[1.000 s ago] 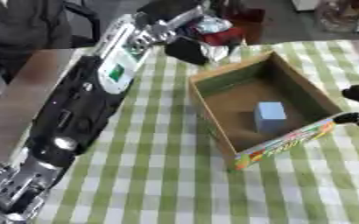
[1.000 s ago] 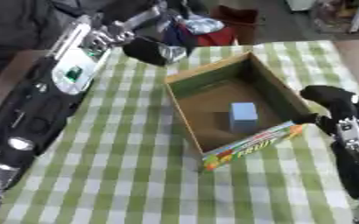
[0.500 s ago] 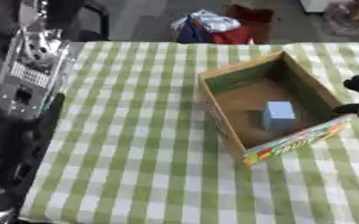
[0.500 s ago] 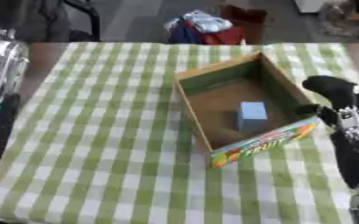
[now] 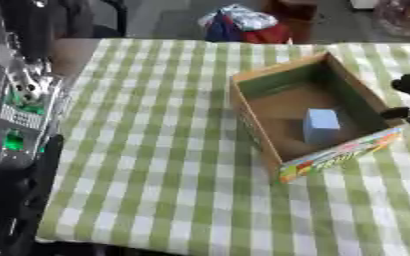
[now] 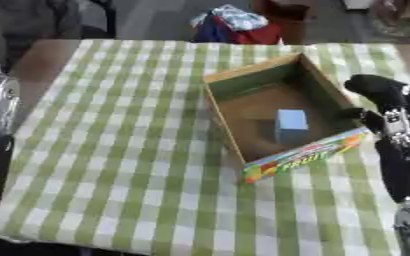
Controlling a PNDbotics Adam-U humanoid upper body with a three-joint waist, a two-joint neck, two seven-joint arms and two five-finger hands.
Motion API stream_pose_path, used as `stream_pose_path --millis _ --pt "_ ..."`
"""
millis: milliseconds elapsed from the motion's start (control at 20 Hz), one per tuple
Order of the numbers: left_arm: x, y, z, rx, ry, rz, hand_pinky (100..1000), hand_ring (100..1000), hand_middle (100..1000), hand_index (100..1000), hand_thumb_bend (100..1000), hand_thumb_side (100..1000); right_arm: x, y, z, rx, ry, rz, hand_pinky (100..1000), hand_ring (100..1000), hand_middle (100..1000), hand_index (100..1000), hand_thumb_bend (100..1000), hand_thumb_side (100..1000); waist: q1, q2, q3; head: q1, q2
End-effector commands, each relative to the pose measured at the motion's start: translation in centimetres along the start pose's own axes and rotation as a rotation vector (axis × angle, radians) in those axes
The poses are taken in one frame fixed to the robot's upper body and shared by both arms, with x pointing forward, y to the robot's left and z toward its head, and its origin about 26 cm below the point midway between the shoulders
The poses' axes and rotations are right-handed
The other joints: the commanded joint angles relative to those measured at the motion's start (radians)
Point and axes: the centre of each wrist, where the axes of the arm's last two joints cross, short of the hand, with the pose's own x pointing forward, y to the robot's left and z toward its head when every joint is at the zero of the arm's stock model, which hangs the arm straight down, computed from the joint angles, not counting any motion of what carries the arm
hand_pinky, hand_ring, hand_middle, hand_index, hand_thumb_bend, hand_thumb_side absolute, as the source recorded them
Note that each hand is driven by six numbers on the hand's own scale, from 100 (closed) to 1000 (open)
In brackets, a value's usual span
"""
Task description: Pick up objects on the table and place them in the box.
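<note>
1. Right hand [image 6: 385,100] first: its black fingers [image 6: 366,86] curl inward just outside the right wall of the box, open and holding nothing, with one dark tip well above that wall.
2. Its black forearm with a silver joint runs down the right edge toward the lower corner.
3. The open brown cardboard box with a bright printed front panel [image 6: 306,156] sits on the table's right half, turned at an angle.
4. Inside it, a small pale-blue block [image 6: 290,124] stands on the box floor, near the middle.
5. Green-and-white checked tablecloth [image 5: 156,150] covers the table.
6. Left arm [image 5: 16,125], black and silver, hangs along the left edge; its hand's fingers aren't readable here.
</note>
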Motion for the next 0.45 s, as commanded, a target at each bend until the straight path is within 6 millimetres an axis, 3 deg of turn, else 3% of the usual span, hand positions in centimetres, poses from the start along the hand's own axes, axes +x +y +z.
stream_pose_path --millis 50,450 --pt "0.54 0.24 -0.32 0.015 -0.029 -0.004 710 638 665 800 100 610 0.53 -0.26 -0.26 0.000 -0.019 0.009 596 832 729 694 100 551 -0.002 -0.017 0.007 -0.007 0.017" --pt "0.26 0.06 0.43 0.020 0.004 0.004 708 631 658 796 100 613 0.51 -0.31 -0.14 -0.001 -0.016 0.010 596 831 730 694 100 550 -0.004 -0.027 0.023 -0.016 0.021"
